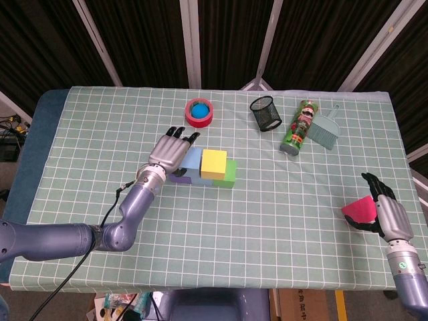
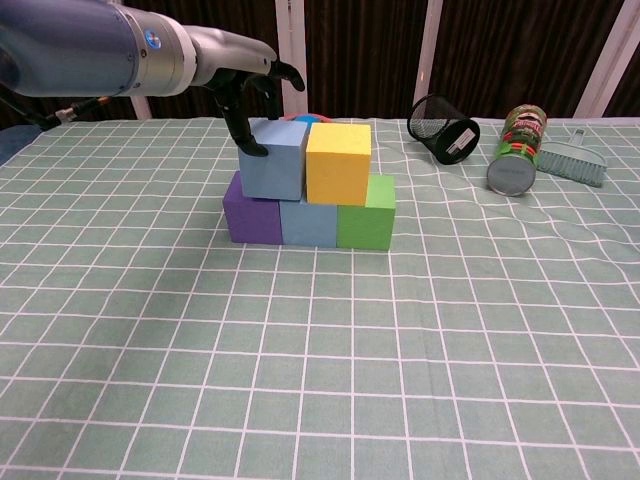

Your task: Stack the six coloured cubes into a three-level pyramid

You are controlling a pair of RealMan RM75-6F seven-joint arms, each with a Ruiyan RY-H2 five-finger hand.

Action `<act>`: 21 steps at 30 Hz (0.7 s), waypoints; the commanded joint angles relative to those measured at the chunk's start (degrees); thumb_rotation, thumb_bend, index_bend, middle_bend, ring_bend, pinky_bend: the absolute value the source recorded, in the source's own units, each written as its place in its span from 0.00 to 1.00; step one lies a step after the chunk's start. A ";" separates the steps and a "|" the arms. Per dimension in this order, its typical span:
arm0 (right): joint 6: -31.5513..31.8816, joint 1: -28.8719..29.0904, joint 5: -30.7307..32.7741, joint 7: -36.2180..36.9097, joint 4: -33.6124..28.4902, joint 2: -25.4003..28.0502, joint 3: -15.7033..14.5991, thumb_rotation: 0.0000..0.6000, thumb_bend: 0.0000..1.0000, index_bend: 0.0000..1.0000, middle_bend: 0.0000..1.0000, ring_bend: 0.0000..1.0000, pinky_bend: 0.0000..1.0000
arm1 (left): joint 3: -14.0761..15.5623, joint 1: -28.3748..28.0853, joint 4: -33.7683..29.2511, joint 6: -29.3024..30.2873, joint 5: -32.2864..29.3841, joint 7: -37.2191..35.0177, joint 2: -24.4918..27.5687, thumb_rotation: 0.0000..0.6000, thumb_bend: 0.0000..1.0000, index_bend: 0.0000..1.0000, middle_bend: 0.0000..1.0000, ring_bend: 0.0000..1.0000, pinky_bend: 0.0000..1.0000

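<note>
A purple cube (image 2: 252, 217), a blue cube (image 2: 308, 224) and a green cube (image 2: 367, 216) form the bottom row. On them sit a light blue cube (image 2: 274, 162) and a yellow cube (image 2: 338, 164), side by side. My left hand (image 2: 248, 92) hovers over the light blue cube's left edge. Its thumb touches the cube's front left corner and its fingers are spread above the top. In the head view the left hand (image 1: 172, 150) partly covers that cube (image 1: 192, 159). At the table's right front, my right hand (image 1: 386, 215) holds a pink cube (image 1: 359, 210).
Behind the stack lies a red tape roll (image 1: 198, 112) with a blue centre. A black mesh cup (image 1: 265, 112) on its side, a green can (image 1: 299, 126) and a small grey brush (image 1: 326, 127) are at the back right. The right hand is near the table's right edge.
</note>
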 commanded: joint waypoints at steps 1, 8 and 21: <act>0.02 0.00 -0.01 -0.05 -0.02 -0.02 -0.01 1.00 0.24 0.00 0.00 0.00 0.00 | 0.05 -0.02 -0.11 0.17 -0.18 0.23 0.00 1.00 0.41 0.00 0.32 0.01 0.00; -0.02 -0.02 0.05 -0.03 0.02 -0.04 -0.01 1.00 0.24 0.00 0.00 0.00 0.00 | 0.00 -0.02 -0.33 0.37 -0.63 0.63 0.05 1.00 0.41 0.00 0.31 0.01 0.00; -0.03 -0.02 0.06 -0.12 0.18 -0.15 -0.01 1.00 0.24 0.00 0.00 0.00 0.00 | -0.38 0.11 0.00 0.91 -0.24 0.62 -0.40 1.00 0.41 0.00 0.31 0.01 0.00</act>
